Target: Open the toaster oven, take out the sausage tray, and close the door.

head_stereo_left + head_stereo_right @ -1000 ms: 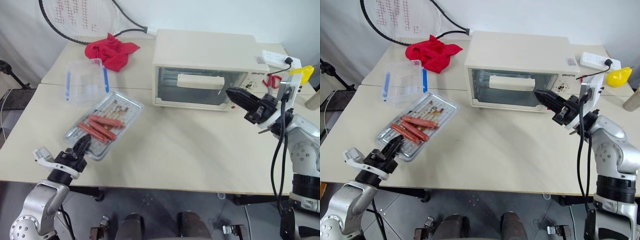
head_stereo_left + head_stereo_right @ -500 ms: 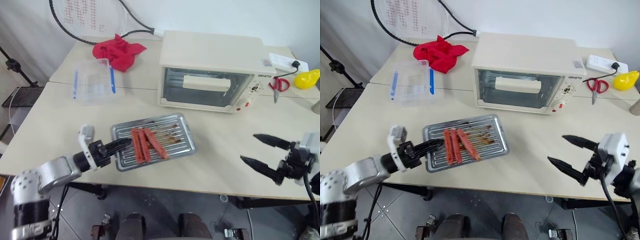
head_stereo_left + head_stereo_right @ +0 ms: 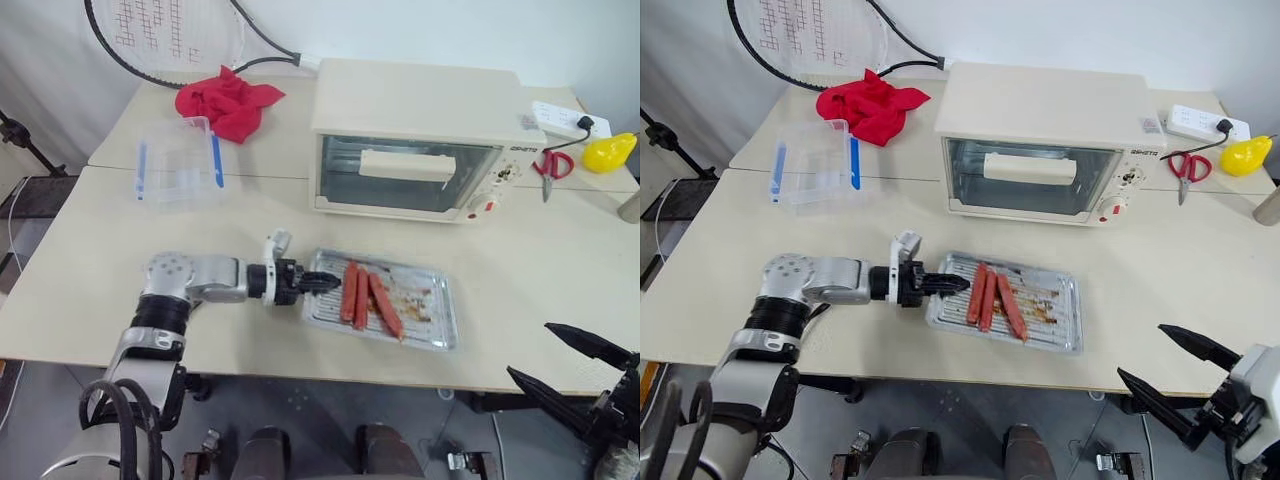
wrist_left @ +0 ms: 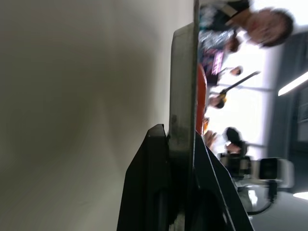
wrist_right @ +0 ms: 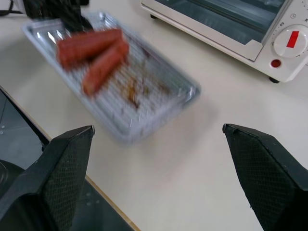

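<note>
My left pincer [image 3: 318, 283] is clenched on the near-left rim of the tray [image 3: 425, 318], and over the last second I have swung that tray from the desk's [image 3: 90, 250] left edge to just in front of the oven [image 3: 415, 135], sausages [image 3: 362, 294] riding along. My right pincer [image 3: 568, 370] has let go of the door [image 3: 405, 172] and pulled back off the desk's front edge, its fingers spread wide and empty. The door looks shut. I judge the task nearly done: only setting the tray down and releasing it remains.
</note>
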